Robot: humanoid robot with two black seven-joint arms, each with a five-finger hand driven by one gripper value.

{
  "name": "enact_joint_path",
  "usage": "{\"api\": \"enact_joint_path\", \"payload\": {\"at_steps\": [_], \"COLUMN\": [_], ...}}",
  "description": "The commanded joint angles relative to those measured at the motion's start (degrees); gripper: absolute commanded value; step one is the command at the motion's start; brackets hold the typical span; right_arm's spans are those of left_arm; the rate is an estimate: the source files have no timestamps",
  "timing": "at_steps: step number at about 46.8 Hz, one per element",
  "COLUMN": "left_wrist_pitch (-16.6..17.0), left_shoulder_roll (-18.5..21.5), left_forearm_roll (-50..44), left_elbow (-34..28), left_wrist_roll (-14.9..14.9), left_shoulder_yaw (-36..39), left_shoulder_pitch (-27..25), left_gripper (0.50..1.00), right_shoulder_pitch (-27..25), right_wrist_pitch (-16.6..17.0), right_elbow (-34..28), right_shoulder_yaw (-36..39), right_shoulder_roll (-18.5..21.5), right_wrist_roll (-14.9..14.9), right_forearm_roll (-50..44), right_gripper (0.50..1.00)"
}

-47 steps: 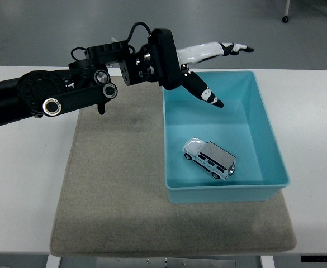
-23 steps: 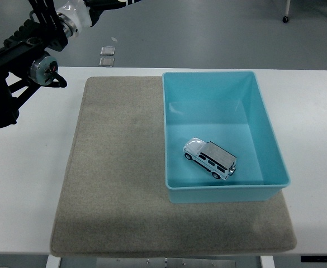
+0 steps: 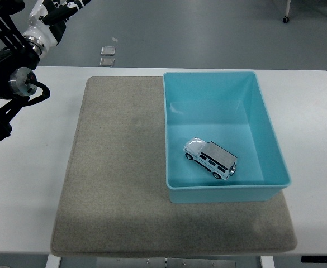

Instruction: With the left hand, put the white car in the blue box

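white car [image 3: 211,158] sits inside the blue box [image 3: 269,139], on the box floor in the near half, slightly left of centre, upright on its wheels and turned diagonally, front end toward the left wall, rear toward the near right corner; dark windows and roof patch visible, nothing touching it; blue box is open-topped, rectangular, standing on the right part of a grey-beige mat [image 3: 118,184], its near wall close to the mat's near right area, its far wall at the mat's far edge; mat lies flat on the white surface [image 3: 29,195] and covers most of the middle, bare surface showing to the left, right and along the far edge; left arm [image 3: 12,78] is at the upper left corner, raised above the surface's far left side, well apart from box and car, black links and a round silver joint showing, a white segment running up out of the top edge; the left robot hand itself is cut off by the picture's edge so cannot tell if its fingers are spread or curled; right arm not visible; beyond the surface grey floor with two small square plates [image 3: 107,56] near the far left edge
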Motion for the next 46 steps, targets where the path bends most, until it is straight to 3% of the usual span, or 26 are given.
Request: {"api": "enact_joint_path", "payload": {"at_steps": [1,17,46], "left_wrist_pitch": [-0.2,-1.8,-1.8], "left_shoulder_roll": [0.1,2.5,2.5], "left_forearm_roll": [-1.9,-10.3,-10.6], "left_elbow": [0.1,0.1,-0.6], "left_wrist_roll": [0.6,4.7,4.8], "left_shoulder_yaw": [0.0,-0.1,-1.8], "left_shoulder_pitch": [1.0,3.0,6.1], "left_gripper": [1.0,1.0,1.0], "right_shoulder_pitch": [0.0,0.0,0.2], "right_wrist_pitch": [0.0,0.0,-0.1], "right_elbow": [0.0,0.0,0.0], "right_shoulder_yaw": [0.0,0.0,0.0], "right_shoulder_roll": [0.0,0.0,0.0], "right_wrist_roll": [0.0,0.0,0.0], "right_forearm_roll": [0.0,0.0,-0.2], "right_gripper": [0.936,0.936,0.936]}}
